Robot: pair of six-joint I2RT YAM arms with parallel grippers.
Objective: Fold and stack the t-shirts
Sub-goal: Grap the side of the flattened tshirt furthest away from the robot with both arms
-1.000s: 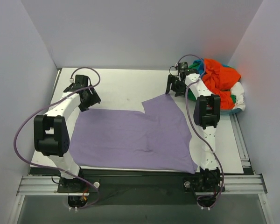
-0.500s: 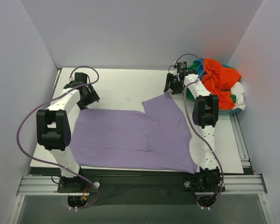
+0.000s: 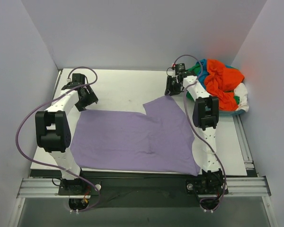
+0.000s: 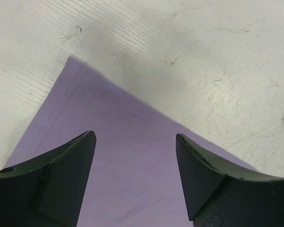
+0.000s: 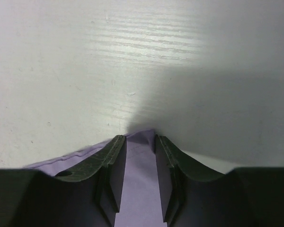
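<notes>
Left side first: the left gripper (image 4: pixel 135 137) hangs with its jaws spread wide over the far left corner of the purple shirt (image 3: pixel 137 137), which lies flat across the near half of the table (image 3: pixel 123 85). At the shirt's far right corner, the right gripper (image 5: pixel 140 139) holds its jaws narrow, straddling the tip. The other shirts (image 3: pixel 222 85) sit heaped far right.

A scuffed white table (image 3: pixel 128 87) sits between pale lavender walls (image 3: pixel 132 33).
</notes>
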